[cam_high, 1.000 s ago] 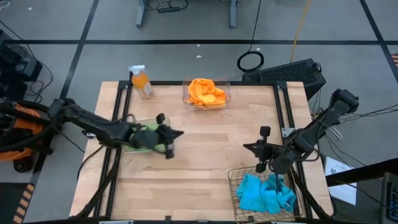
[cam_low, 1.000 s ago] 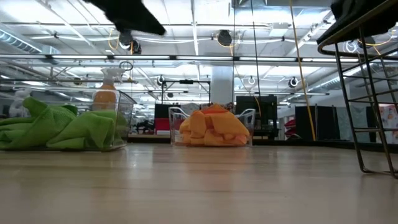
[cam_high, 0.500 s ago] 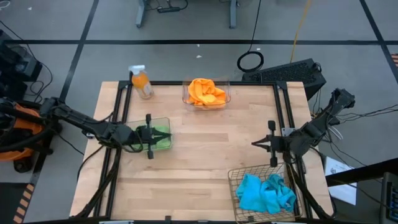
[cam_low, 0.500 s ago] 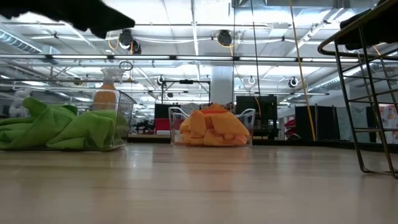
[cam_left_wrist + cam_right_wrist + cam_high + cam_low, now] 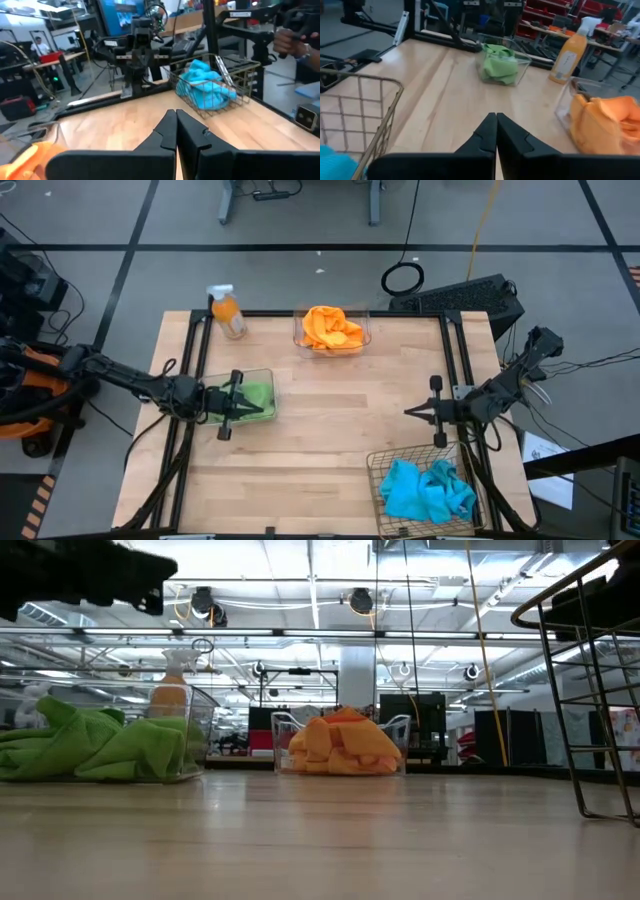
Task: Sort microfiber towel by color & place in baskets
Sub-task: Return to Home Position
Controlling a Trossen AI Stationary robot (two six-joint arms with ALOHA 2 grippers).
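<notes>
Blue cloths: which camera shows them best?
The high view: it looks straight down on the blue cloths, unobstructed. The left wrist view sees them sideways through the wire basket. The right wrist view catches only a corner; the low view shows just the basket's frame.

Bright, even overhead light. Table [image 5: 330, 430] evenly lit in high view, arms throw only faint soft shadows. Low view looks into ceiling strip lights [image 5: 312, 580], glare there. Left arm [image 5: 85, 580] and wire basket [image 5: 561, 705] backlit, near-black silhouettes. Soft sheen on table.
</notes>
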